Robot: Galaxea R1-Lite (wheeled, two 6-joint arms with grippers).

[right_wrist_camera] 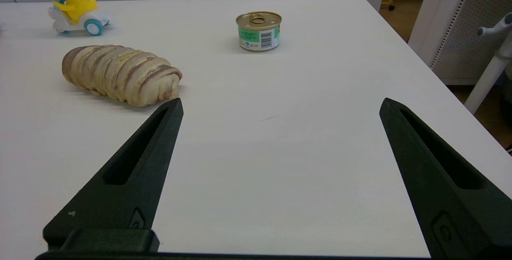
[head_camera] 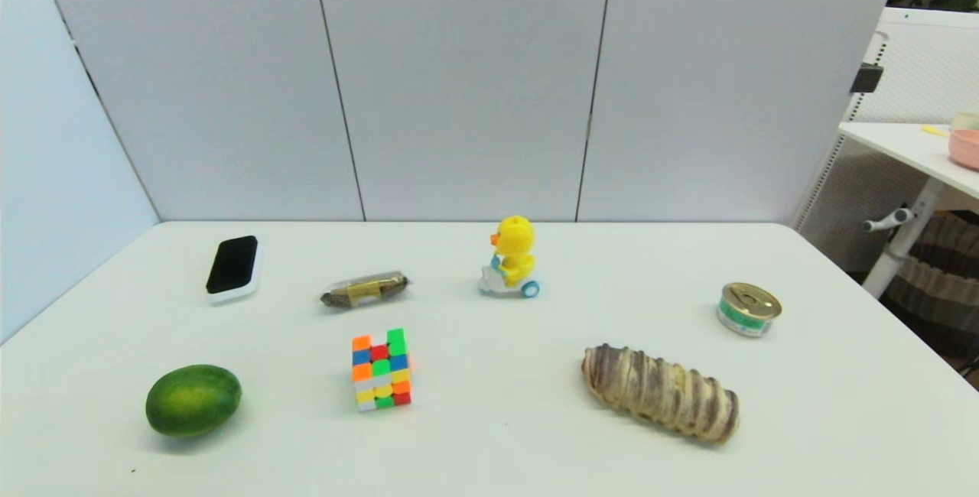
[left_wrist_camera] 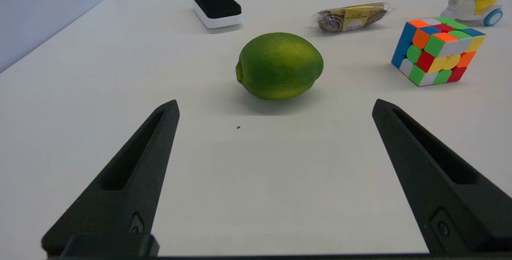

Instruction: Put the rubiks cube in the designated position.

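On the white bench [head_camera: 489, 451], left of centre and toward the robot, the rubiks cube [head_camera: 381, 369] sits flat and untouched, its glossy stickerless squares of red, orange, yellow, green, blue and white facing up and forward. Neither arm shows in the head view; both wrist views show long black tapered fingers spread wide over bare bench, so the left tool [left_wrist_camera: 276, 106] and the right tool [right_wrist_camera: 280, 104] are both released and hold nothing. The step in hand appears to be the first reach, and the left tool looks the better placed, since the cube lies beyond it and off to one side, well apart from the green lime-like fruit [left_wrist_camera: 279, 65] straight ahead of it. A good grasp would probably close the fingers on two opposite flat faces rather than across corners, because the hard, slick plastic could twist or slip out. The fruit is rounded, pebbled and likely to roll if nudged, so the approach should steer clear of it. Farther off lie a crinkly clear-wrapped snack [head_camera: 364, 290], a black-topped white eraser block [head_camera: 233, 267], a smooth yellow duck toy on a scooter [head_camera: 511, 258], a ridged striped bread loaf [head_camera: 659, 392] and a small metal can [head_camera: 748, 310] with a ring-pull lid. No marker shows the designated position on the plain surface.
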